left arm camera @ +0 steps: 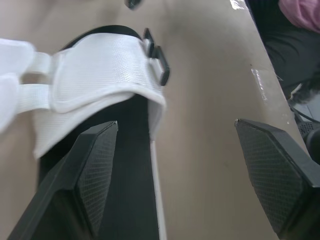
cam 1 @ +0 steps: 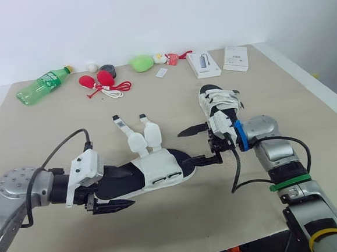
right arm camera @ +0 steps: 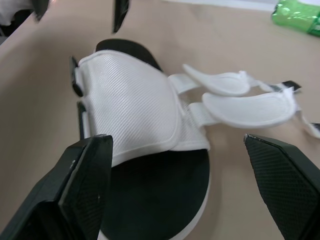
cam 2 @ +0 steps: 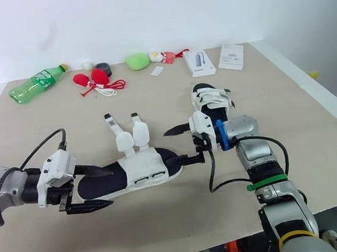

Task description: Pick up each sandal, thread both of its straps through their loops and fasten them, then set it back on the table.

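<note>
Fastening step, by the look of it: the unfastened sandal [cam 1: 143, 174] lies flat on the table [cam 1: 52, 129], straps [cam 1: 141, 135] splayed beyond it. The left gripper [cam 2: 105, 188] straddles its heel, jaws wide, holding nothing. The right gripper [cam 1: 186, 147] sits at its toe, equally wide and empty. Next, probably, clamp the toe with the right gripper and move the left to the straps.

A wide table [cam 1: 182, 230] with a matte beige top fills most of the scene. A white edge [cam 1: 304, 71] runs along its right side. Behind it stands a plain white wall [cam 1: 148, 16], bare and unmarked. Along the far edge lie a green bottle [cam 1: 42, 85] and 2 white boxes [cam 1: 203, 63]. The light is soft and even, and shadows are faint.
</note>
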`<control>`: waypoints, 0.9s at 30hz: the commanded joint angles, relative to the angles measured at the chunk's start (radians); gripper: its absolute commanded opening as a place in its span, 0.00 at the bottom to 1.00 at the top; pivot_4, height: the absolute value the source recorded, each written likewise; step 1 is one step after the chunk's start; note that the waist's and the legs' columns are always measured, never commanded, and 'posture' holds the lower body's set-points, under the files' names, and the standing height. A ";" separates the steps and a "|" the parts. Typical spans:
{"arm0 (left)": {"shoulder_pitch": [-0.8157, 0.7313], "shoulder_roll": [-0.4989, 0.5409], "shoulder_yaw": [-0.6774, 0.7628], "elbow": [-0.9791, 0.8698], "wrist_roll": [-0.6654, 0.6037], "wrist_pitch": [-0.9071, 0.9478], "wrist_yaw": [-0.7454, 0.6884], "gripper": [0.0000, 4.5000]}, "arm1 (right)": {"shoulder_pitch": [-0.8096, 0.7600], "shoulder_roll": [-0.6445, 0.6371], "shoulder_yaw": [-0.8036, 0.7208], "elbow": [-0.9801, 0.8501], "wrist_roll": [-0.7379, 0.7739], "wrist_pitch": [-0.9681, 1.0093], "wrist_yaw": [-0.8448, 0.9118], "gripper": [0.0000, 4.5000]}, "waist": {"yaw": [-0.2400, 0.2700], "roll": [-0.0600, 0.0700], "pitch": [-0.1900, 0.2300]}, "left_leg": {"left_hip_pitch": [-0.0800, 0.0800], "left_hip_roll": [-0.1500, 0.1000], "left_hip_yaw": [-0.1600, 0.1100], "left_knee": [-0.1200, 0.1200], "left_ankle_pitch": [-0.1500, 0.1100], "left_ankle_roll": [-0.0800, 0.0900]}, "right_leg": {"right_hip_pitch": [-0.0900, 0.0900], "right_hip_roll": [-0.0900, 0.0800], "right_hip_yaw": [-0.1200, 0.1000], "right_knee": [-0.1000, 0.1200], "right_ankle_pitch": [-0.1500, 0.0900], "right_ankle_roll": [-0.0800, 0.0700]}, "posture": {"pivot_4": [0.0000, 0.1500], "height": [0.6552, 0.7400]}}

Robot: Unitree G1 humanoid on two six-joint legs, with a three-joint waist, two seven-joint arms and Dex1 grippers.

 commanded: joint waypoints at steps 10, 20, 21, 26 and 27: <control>-0.208 -0.269 0.132 0.197 -0.263 0.373 0.415 0.87 | -0.008 -0.003 0.065 -0.031 -0.049 -0.019 0.013 0.04 | 0.000 -0.001 0.000 | -0.001 0.000 0.000 0.001 0.000 -0.001 | 0.000 0.000 0.000 0.001 0.000 0.001 | 1.00 1.00; -0.303 -0.340 0.147 0.381 -0.342 0.576 0.576 0.87 | 0.013 0.000 0.120 -0.002 -0.119 -0.057 0.004 0.04 | 0.000 -0.001 0.000 | 0.000 0.000 -0.002 0.002 0.001 -0.003 | 0.001 0.000 -0.001 0.002 0.002 0.001 | 1.00 1.00; -0.308 -0.350 0.151 0.388 -0.351 0.584 0.586 0.87 | 0.015 0.003 0.123 0.003 -0.124 -0.058 0.000 0.04 | 0.001 -0.001 0.000 | 0.000 -0.001 -0.002 0.002 0.001 -0.003 | 0.001 0.000 -0.001 0.002 0.002 0.001 | 1.00 1.00; -0.357 -0.418 0.204 0.488 -0.375 0.627 0.675 0.87 | 0.005 0.023 0.134 0.053 -0.150 -0.078 -0.027 0.04 | -0.001 -0.003 -0.002 | 0.001 -0.001 -0.002 0.002 0.001 -0.003 | 0.002 0.000 0.000 0.002 0.002 0.001 | 1.00 1.00; -0.368 -0.430 0.218 0.510 -0.390 0.642 0.688 0.87 | 0.003 0.024 0.134 0.058 -0.151 -0.082 -0.028 0.04 | -0.001 -0.003 -0.002 | 0.002 -0.001 -0.002 0.002 0.001 -0.004 | 0.002 0.000 0.000 0.002 0.003 0.000 | 1.00 1.00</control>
